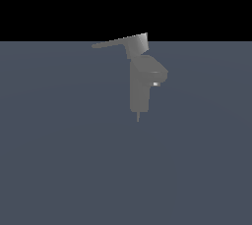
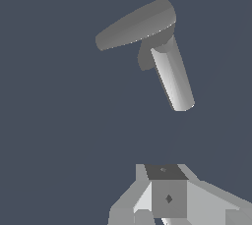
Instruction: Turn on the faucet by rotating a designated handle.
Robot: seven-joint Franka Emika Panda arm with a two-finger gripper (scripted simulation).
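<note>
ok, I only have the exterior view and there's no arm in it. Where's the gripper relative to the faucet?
Observer: The wrist view shows the gripper facing the faucet, clearly apart from it, with no contact.
Operator: Open or shut?
Observer: Cannot tell. Only part of the gripper's white body shows at the picture's edge, and the gap between its fingers isn't readable.
Operator: The handle looks like a thin strip from here. Is there any face to push on?
Observer: In the wrist view the handle is a broad, flat, rounded paddle sticking out to one side of the column. Nothing is touching it.
</note>
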